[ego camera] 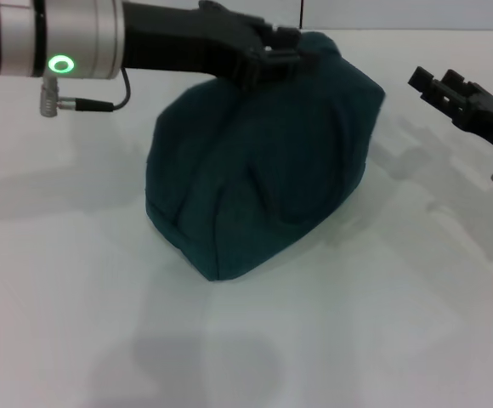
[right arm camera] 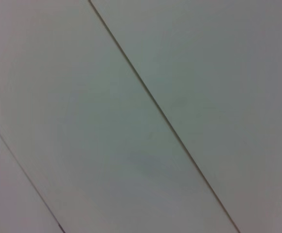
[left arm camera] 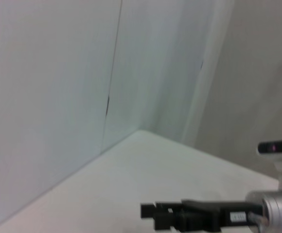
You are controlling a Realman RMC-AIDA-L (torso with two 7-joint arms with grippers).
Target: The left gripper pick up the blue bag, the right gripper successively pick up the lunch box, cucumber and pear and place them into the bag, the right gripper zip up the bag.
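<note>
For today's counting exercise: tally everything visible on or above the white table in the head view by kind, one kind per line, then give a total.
Blue bag: 1
Grippers: 2, the left gripper at the bag's top, the right gripper hanging apart from it at the right
Lunch box, cucumber, pear in sight: 0
Total: 3

No legible text anywhere, small white label on the black right claw [left arm camera: 155, 214] arm too blurred to read

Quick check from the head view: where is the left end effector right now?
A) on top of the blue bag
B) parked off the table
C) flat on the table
A: the left end effector sits at the top of the blue bag.
</note>
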